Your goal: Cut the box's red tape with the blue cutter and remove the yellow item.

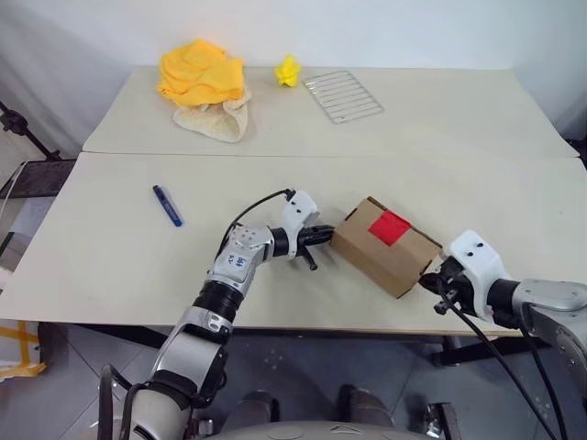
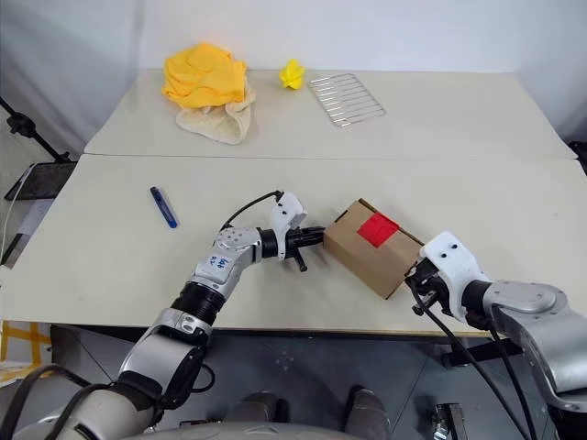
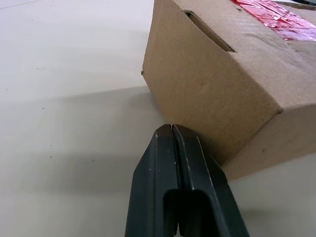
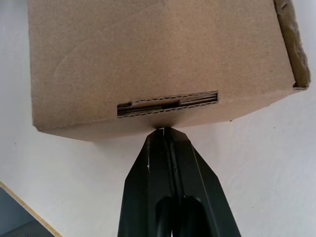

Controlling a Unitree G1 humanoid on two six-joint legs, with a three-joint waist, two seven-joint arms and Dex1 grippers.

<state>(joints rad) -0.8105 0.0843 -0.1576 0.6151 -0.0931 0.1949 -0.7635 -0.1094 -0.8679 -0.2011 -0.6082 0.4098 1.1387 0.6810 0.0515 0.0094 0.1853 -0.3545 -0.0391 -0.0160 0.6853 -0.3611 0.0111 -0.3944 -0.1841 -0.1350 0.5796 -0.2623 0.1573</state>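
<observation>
Both end effectors closed, empty, pressed up to the box (image 1: 385,246) from opposite ends.

Head view: right end effector (image 1: 429,279) nearest, at box's near-right end by the table (image 1: 110,266) front edge; left end effector (image 1: 326,235) at box's left end. Box lies flat, skewed, w/ red tape (image 1: 389,226) on top face. Blue cutter (image 1: 167,205) lies well apart to the left, untouched. Far table: orange-yellow cloth heap (image 1: 202,73), small yellow lump (image 1: 288,71), wire rack (image 1: 342,94).
L wrist view: fingers (image 3: 148,192) together, tips just at box's lower edge (image 3: 212,94); tape (image 3: 276,17) on top.
R wrist view: fingers (image 4: 143,187) together, tips touching box's end face (image 4: 148,54) below a slot.
</observation>
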